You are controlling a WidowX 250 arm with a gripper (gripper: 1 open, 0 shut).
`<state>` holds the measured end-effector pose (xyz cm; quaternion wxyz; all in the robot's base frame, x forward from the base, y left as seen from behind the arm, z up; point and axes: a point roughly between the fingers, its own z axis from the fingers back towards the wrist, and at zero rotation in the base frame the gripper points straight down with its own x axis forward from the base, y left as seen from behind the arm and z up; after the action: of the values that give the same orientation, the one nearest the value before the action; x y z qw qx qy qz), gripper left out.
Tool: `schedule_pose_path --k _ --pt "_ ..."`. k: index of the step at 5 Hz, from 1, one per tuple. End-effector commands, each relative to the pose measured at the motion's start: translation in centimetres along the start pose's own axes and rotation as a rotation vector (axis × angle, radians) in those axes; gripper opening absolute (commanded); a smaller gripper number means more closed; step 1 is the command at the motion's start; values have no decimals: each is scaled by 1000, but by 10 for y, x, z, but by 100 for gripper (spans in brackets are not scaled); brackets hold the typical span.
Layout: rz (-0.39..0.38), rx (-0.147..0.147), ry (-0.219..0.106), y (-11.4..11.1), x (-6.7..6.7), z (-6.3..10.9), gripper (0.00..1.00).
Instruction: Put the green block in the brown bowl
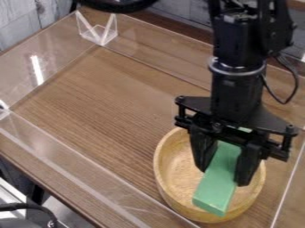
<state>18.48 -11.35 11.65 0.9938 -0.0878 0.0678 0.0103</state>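
The brown bowl point(163, 171) sits near the front right of the wooden table. The green block point(217, 190) is held over it, its near end overlapping the front rim. My black gripper point(226, 163) points down over the bowl and is shut on the block, one finger on each side. The block's top shows between the fingers.
Clear acrylic walls point(48, 62) fence the wooden table point(113, 98) at the left and front. A small clear folded stand point(96, 28) sits at the back left. Black cables point(290, 76) hang beside the arm on the right.
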Motion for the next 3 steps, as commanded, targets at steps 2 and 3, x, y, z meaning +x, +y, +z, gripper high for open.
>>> schedule_pose_path --k 2,3 --pt "8 -25 -29 0 1 8 0" --pt "10 -28 -26 0 1 7 0"
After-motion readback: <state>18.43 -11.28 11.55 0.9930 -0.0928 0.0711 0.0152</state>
